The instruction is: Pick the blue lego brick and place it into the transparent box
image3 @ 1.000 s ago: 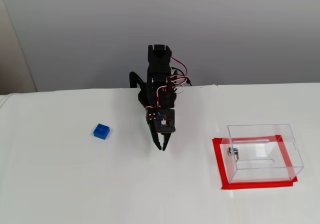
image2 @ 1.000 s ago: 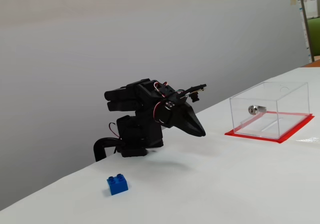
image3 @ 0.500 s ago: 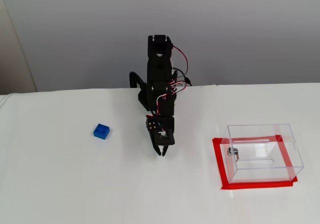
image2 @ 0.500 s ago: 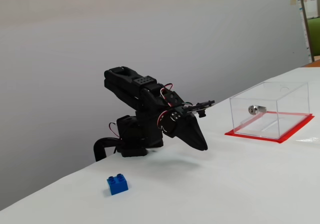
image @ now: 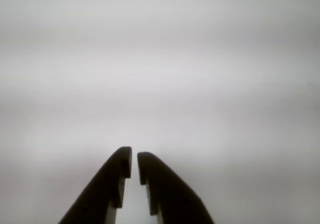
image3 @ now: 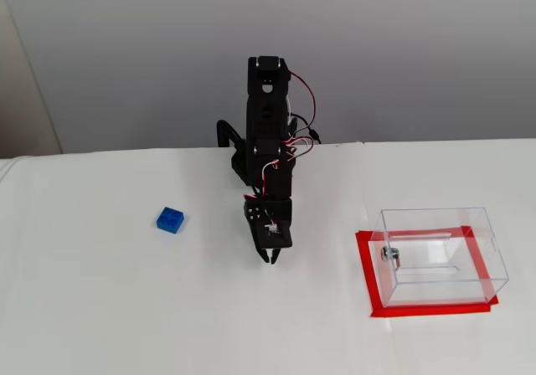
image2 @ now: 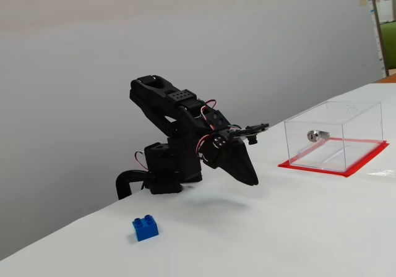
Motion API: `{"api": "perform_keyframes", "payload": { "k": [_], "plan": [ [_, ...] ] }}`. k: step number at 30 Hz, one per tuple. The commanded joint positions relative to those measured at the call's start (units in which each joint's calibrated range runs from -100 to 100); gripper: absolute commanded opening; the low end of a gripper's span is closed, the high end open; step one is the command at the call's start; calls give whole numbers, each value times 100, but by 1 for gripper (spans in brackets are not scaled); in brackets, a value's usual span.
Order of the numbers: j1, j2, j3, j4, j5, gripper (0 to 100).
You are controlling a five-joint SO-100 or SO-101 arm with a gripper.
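White desk; transparent box toward its right edge, open top, light and rigid. Arm mid-desk near the back edge, fingers nearly clenched, empty. Blue lego brick left of centre: light, hard, slick; probably best pinched across flat side walls.

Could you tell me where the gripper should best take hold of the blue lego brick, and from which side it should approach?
Probably from above. The blue lego brick sits flat on the white table, studs up, with nothing beside it, so its vertical side walls are free. The gripper should straddle two opposite walls below the studs. In this fixed view it stands to the brick's right, nearly shut, so it must open first.
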Motion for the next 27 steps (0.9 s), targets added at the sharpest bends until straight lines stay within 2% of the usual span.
{"api": "perform_keyframes", "payload": {
  "k": [1, 6, 15, 22, 27],
  "plan": [
    [94, -155, -244, -24, 26, 2],
    [57, -435, -63, 194, 0, 2],
    [94, -2183, 281, 1865, -5, 2],
    [101, -3464, 805, 2587, -15, 2],
    [367, -3914, 543, 3040, -15, 2]
  ]
}}
